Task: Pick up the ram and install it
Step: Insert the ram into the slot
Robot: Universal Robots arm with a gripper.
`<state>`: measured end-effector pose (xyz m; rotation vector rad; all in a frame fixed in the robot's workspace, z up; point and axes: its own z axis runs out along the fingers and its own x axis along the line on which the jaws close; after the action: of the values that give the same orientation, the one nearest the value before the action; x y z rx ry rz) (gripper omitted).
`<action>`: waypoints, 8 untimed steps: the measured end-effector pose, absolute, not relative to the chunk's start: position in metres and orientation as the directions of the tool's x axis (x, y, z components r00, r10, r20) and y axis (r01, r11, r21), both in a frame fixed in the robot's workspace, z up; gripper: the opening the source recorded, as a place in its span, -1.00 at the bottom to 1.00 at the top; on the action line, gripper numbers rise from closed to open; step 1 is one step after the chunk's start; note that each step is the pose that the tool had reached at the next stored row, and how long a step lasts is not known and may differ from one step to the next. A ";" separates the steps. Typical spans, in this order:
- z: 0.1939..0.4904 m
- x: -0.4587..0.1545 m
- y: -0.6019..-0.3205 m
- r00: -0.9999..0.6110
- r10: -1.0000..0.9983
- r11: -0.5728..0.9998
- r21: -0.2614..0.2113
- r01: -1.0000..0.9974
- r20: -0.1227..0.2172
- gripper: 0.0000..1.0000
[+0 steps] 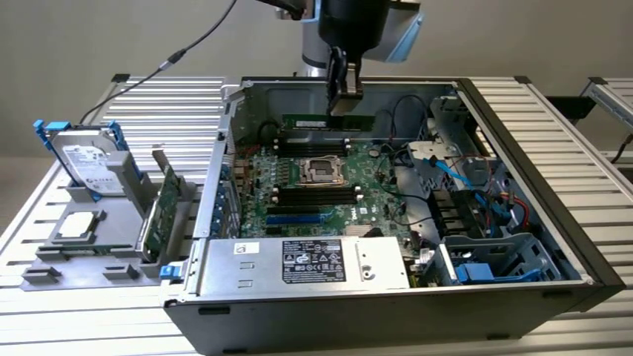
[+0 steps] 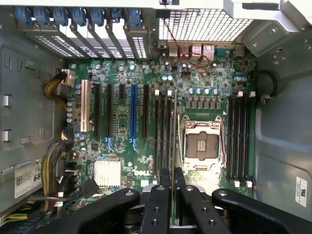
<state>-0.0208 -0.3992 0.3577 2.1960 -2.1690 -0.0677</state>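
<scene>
The ram (image 1: 328, 120), a thin green stick, hangs level inside the open computer case, just above the motherboard (image 1: 307, 189). My gripper (image 1: 346, 95) comes down from above and is shut on its upper edge. In the wrist view the ram (image 2: 174, 126) appears edge-on as a thin line between my black fingers (image 2: 165, 181). It runs along the black memory slots (image 2: 163, 131) beside the CPU socket (image 2: 201, 146). I cannot tell whether it touches a slot.
A second bank of memory slots (image 2: 240, 141) lies on the socket's other side. The power supply (image 1: 307, 261) and drive cage (image 1: 494, 259) fill the case's near side. On the exterior view's left, a grey holder (image 1: 94, 256) carries a hard drive (image 1: 87, 159) and a green expansion card (image 1: 163, 211).
</scene>
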 end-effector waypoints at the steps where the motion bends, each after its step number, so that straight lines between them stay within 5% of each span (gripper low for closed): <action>1: 0.356 -0.021 -0.401 0.013 -1.000 -0.012 0.069 -0.998 0.007 -0.72; 8: 0.343 -0.029 -0.404 0.013 -1.000 -0.012 0.069 -0.998 0.007 -0.72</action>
<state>-0.0288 -0.4035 0.3433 2.1962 -2.1689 -0.0678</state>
